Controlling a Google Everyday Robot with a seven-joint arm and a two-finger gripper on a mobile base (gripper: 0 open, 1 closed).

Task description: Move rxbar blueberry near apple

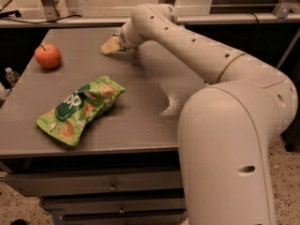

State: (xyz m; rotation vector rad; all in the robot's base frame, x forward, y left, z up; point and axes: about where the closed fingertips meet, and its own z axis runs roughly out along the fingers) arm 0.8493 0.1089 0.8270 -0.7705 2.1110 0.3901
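I am looking across a grey table (140,121) with the robot's cream arm (187,46) spanning it from the right side toward the far edge. The gripper (111,45) is sitting low over the far part of the tabletop, roughly at its middle, with its tan tip pointing left. I cannot tell how the jaws are standing, as the wrist is covering them from this angle.

The rxbar blueberry is not showing itself to me anywhere on the open surface, and I cannot tell whether the gripper is hiding it.

The apple (48,56) is resting upright near the far left corner, its stem pointing up, well apart from the gripper and to its left. A green chip bag (79,109) is lying flat and slightly crumpled toward the near left, between the apple and the front edge. Under the tabletop I am seeing drawer fronts (112,186) with small knobs.
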